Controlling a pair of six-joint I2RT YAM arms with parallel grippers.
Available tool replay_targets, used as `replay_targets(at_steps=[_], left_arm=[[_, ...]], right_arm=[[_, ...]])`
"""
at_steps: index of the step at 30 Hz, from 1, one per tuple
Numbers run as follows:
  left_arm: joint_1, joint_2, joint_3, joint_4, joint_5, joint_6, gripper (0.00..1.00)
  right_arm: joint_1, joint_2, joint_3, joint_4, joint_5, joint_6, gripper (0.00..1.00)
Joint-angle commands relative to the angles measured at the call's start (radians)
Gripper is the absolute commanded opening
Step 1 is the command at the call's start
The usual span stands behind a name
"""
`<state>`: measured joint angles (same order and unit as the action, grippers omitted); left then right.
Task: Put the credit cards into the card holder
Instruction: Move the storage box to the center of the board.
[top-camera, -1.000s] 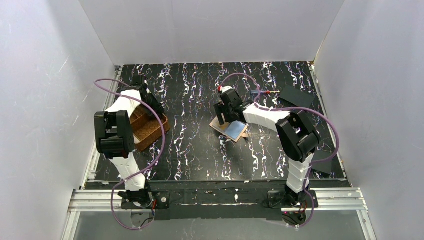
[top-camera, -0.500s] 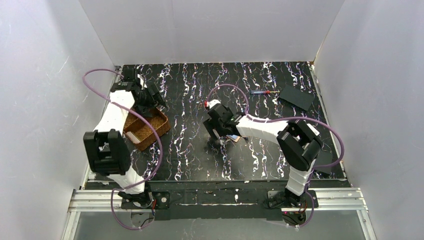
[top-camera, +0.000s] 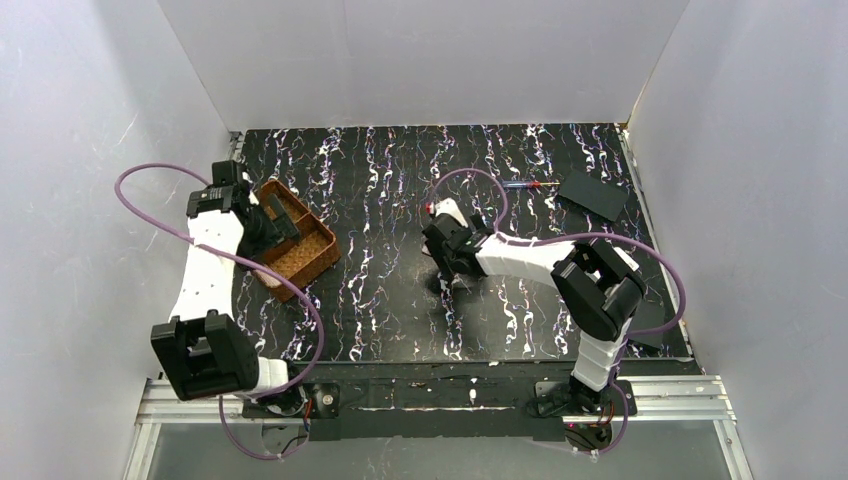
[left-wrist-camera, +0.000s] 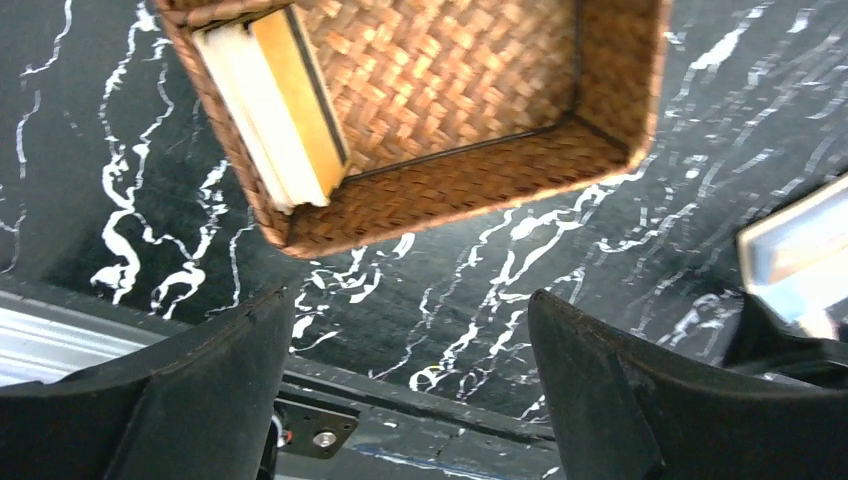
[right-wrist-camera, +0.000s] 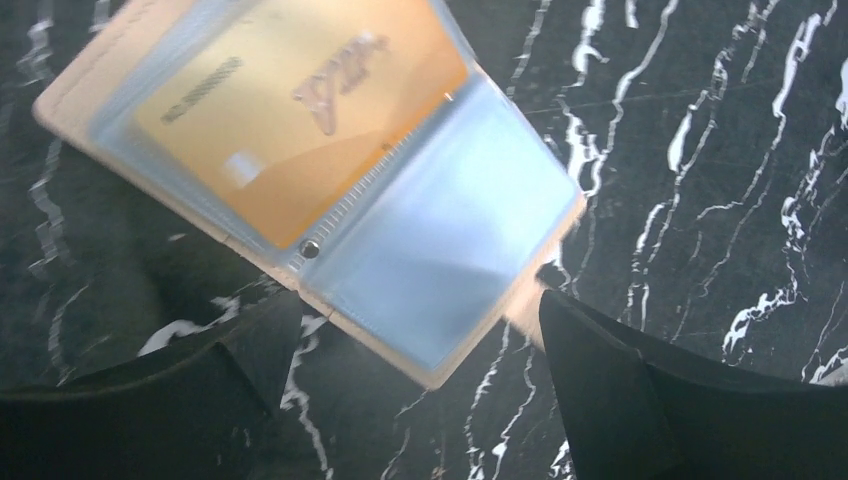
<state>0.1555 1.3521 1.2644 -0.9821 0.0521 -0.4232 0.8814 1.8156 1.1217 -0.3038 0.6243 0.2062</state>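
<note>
Marbled table (top-camera: 380, 190): my L gripper (left-wrist-camera: 405, 315), R gripper (right-wrist-camera: 420, 315) gape empty. Pinch one edge off credit cards (left-wrist-camera: 280, 100); pin card holder (right-wrist-camera: 440, 240).

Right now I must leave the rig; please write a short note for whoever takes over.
Left pincer: open, empty, close by the woven tray.
Right pincer: open, empty, over the card holder.
Holder lies unfolded on the table; one gold card is in a clear sleeve, the next sleeve looks empty.
Left to do: move the stacked cards from the tray into the holder.
</note>
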Motion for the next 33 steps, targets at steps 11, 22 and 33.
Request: replay_targets(at_steps=[11,22,33], left_arm=[[0.022,0.213,0.006,-0.097,-0.273,-0.132,0.95],[0.043,0.313,-0.021,-0.011,-0.344,-0.147,0.98],[0.05,0.376,-0.035,0.063,-0.408,-0.126,0.91]], right_arm=[[-0.076,0.006,-0.003,0.021,-0.079,0.015,0.98],[-0.075,0.004,-0.008,0.029,-0.128,0.009,0.98],[-0.073,0.011,-0.008,0.035,-0.168,0.004,0.98]])
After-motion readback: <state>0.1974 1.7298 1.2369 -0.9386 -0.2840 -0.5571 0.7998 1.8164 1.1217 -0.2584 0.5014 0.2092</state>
